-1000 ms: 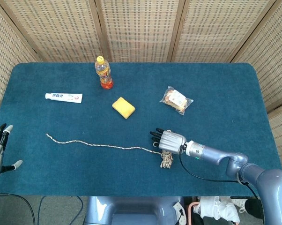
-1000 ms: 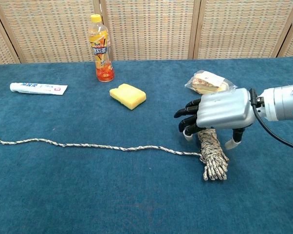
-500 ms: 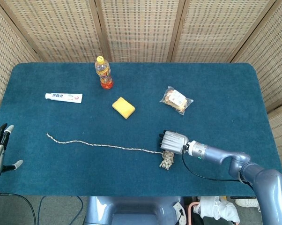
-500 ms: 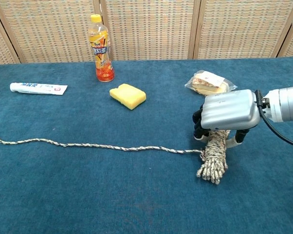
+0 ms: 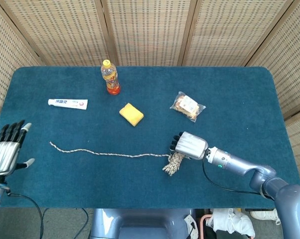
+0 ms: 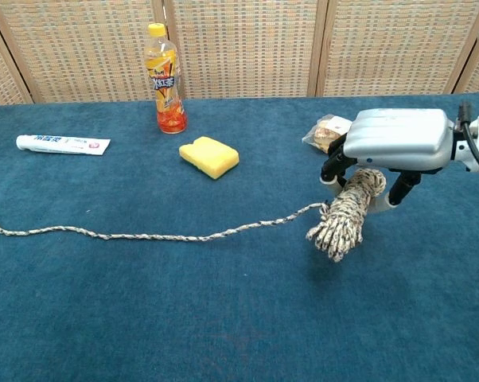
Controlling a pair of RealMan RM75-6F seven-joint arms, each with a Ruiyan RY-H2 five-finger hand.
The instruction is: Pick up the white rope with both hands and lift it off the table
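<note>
Gripping the coiled end of the white rope [image 6: 347,215], the right hand's fingers [image 6: 335,165] were curled under the bundle with the palm facing down, the coil hanging clear of the table [image 6: 223,318] in the chest view. Right hand [image 6: 395,143] sat near the front-right of the table; that top-down grasp probably suits a bunched coil, since it lets the fingers hook the mass rather than pinch a thin strand. From the coil the rope's free strand sloped down to the cloth and ran left, lying flat to its far end near the table's left edge. Left hand [image 5: 6,152] hovered just inside that left edge, fingers spread wide and holding nothing, well apart from the strand's end; likely staged for the second grasp. So the task looked roughly half done: one end up, the rest down. Hidden: fingertip contact under the coil, the thumb side partly blocked by the palm. Left hand showed only in the head view. Bottle [image 6: 164,79], toothpaste [image 6: 62,144], sponge [image 6: 208,156] and packaged snack [image 5: 188,106] sat untouched beyond the rope.
</note>
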